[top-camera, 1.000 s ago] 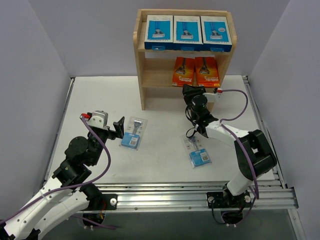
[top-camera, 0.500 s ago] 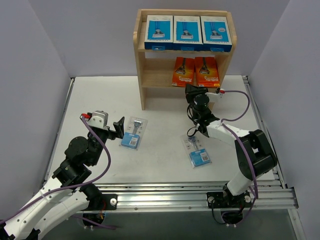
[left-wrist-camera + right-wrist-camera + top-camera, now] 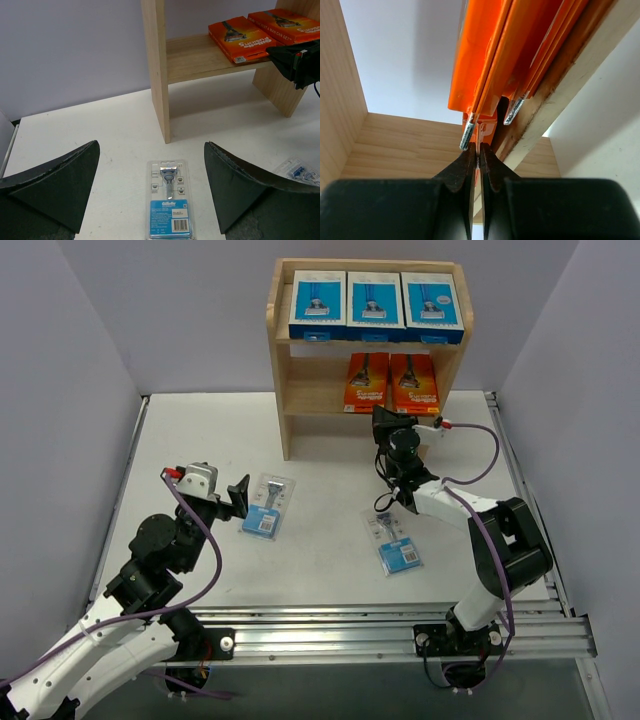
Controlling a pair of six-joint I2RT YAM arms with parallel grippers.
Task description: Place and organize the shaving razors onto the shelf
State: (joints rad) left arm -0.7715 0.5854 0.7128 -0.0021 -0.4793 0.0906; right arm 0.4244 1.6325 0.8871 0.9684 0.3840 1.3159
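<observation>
Top view: shelf (image 3: 277,360) at the back of the table (image 3: 200,430), three blue boxes (image 3: 374,302) lying flat in a row on the top tier, two orange packs (image 3: 391,383) side by side on the middle tier. The right pincer (image 3: 384,422) is at that tier's front edge. The left pincer (image 3: 240,495) is wide open and empty, just beside the left blister card (image 3: 268,506). The right blister card (image 3: 396,543) lies near the right arm. Both cards are flat, long axis running roughly toward the shelf, blue label at the near end. Left wrist: left blister card (image 3: 170,200) sits centred between the open fingers, razor head pointing at the shelf. The orange packs (image 3: 240,37) lie flat, long axis front-to-back, near ends slightly over the board edge. Right wrist: right pincer (image 3: 479,152) is closed, tips together right under an orange pack's front edge. Can't tell if a thin flap is pinched. Looks like squaring up that pack. Best to push straight along its long axis and low, so it slides back without skewing into its neighbour.
</observation>
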